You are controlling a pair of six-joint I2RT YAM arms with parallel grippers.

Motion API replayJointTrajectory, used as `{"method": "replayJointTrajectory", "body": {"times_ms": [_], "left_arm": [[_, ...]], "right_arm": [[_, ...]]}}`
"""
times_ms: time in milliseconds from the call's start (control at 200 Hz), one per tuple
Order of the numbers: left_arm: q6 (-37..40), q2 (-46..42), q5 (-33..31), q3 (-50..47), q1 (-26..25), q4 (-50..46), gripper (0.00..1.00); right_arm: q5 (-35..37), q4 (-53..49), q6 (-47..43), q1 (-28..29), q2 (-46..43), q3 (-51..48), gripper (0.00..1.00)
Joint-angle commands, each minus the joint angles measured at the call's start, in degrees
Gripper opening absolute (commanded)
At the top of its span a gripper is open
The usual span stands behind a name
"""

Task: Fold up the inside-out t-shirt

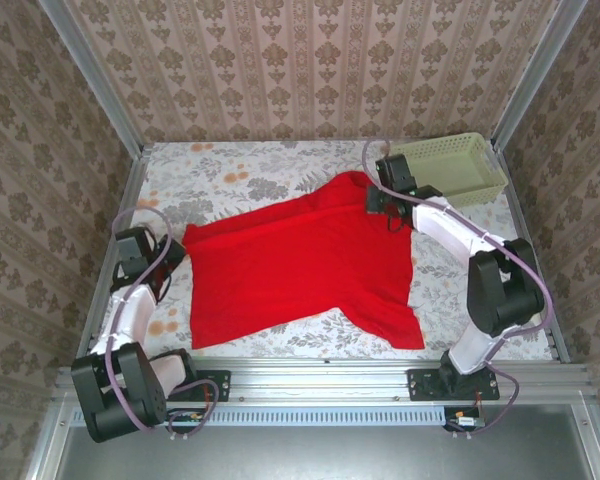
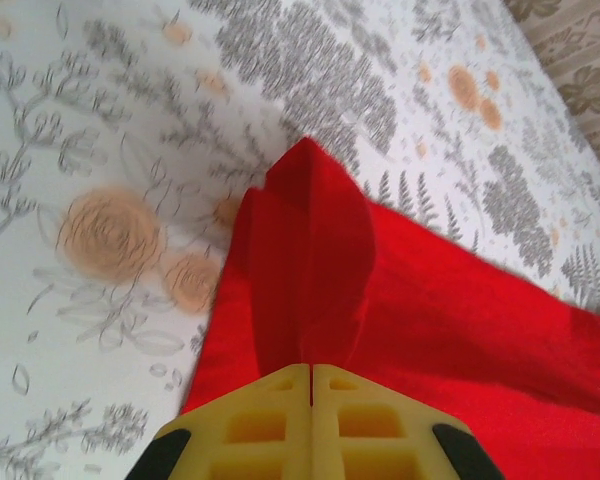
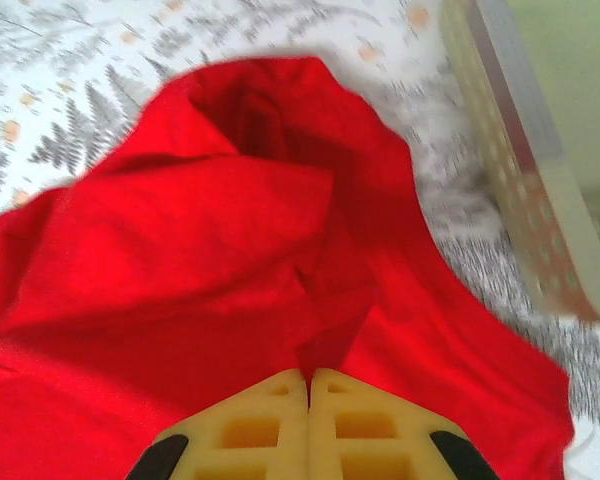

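**Both grippers pinched on a red t-shirt spread over the table**

In the left wrist view, the yellow fingers (image 2: 270, 425) of the left gripper (image 2: 310, 372) are pressed together with no gap between them. A raised ridge of red cloth runs straight into their tips, so they are clamped on the t-shirt (image 2: 430, 330). The pinched fold ends in a point on the flowered table cover just ahead of them.

In the right wrist view, the right gripper (image 3: 308, 376) also has its fingers (image 3: 250, 430) closed tight. Bunched red cloth (image 3: 180, 250) gathers into their tips, and a hollow loop of fabric stands beyond.

From above, the left gripper (image 1: 172, 248) sits at the t-shirt's (image 1: 300, 270) left corner, near the left edge of the table (image 1: 230, 170). The right gripper (image 1: 382, 200) is at the garment's far right part, towards the far right corner. The t-shirt lies mostly flat across the middle of the table, and one sleeve reaches towards the near edge on the right. A pale green basket (image 1: 450, 168) stands in the far right corner, just beside the right gripper and apart from the cloth.
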Motion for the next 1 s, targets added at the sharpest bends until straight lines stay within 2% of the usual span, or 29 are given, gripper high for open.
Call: {"method": "replayJointTrajectory", "body": {"times_ms": [0, 130, 215, 300, 405, 470, 555, 755, 995], "left_arm": [[-1.76, -1.26, -0.23, -3.12, 0.32, -3.35, 0.00], [-3.44, -0.70, -1.02, -6.68, 0.27, -4.36, 0.02], [-4.08, -0.17, -1.47, -7.93, 0.37, -4.18, 0.07], [-3.91, 0.23, -1.24, -7.76, 0.36, -4.73, 0.22], [-3.08, -0.36, -2.54, -5.44, 0.55, -7.75, 0.32], [-2.41, -0.52, -4.28, -3.01, 0.71, -9.92, 0.40], [-1.34, 0.46, -6.10, 0.02, 0.80, -11.89, 0.48], [1.36, 9.12, -5.04, 7.20, -0.32, -13.16, 0.55], [3.46, 21.37, -8.73, 14.12, -6.40, -16.13, 0.59]], "right_arm": [[0.15, 1.66, 7.15, -0.14, -4.21, -5.94, 0.00], [-2.52, 3.36, 11.83, -0.20, -5.60, -12.97, 0.00], [-4.57, 4.66, 13.62, -0.22, -5.75, -16.04, 0.00], [-6.94, 5.27, 13.91, -0.15, -5.77, -17.25, 0.15], [-6.33, 3.60, 12.25, -0.15, -7.49, -16.10, 0.40], [-4.68, 2.01, 10.49, -0.17, -8.52, -13.85, 0.50], [-3.25, -0.35, 8.06, -0.12, -7.75, -9.33, 0.55], [-5.36, -3.48, 3.16, 0.90, 4.46, 5.34, 0.58], [2.12, -11.13, -1.98, 3.03, 19.15, 22.51, 0.64]]}}
